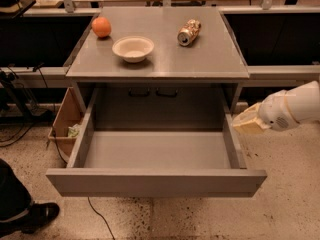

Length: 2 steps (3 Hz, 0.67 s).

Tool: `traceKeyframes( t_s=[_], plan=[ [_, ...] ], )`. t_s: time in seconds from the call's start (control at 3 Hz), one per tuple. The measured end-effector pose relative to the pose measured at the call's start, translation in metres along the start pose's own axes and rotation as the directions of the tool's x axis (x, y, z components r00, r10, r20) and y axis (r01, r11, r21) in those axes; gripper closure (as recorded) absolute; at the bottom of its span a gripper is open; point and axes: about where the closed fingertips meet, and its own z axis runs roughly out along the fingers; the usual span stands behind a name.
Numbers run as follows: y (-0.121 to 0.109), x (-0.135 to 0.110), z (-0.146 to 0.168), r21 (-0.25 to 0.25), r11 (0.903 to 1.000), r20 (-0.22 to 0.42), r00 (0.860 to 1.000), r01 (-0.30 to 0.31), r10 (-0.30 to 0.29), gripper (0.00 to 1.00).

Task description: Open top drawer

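At centre and lower frame, the drawer [155,183] stands pulled far out. The gripper [246,123] hovers at right of centre, just outside its right wall (open or closed, I cannot tell). The sound finish is probably a retreat rightward without nudging that wall.

Grey top drawer [155,183], flat front, pulled far out, interior exposed; gripper [245,124] just beside right wall
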Motion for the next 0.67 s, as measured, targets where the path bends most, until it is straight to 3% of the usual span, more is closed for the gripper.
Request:
traceKeyframes(
  t_s=[0.33, 0.67],
  plan=[
    [-0.032, -0.028, -0.064, 0.141, 0.9884, 0.056, 0.996, 0.058, -0.066, 1.00],
    [-0.039, -0.037, -0.075, 0.165, 0.9837, 0.066, 0.994, 0.070, -0.082, 0.84]
  ],
)
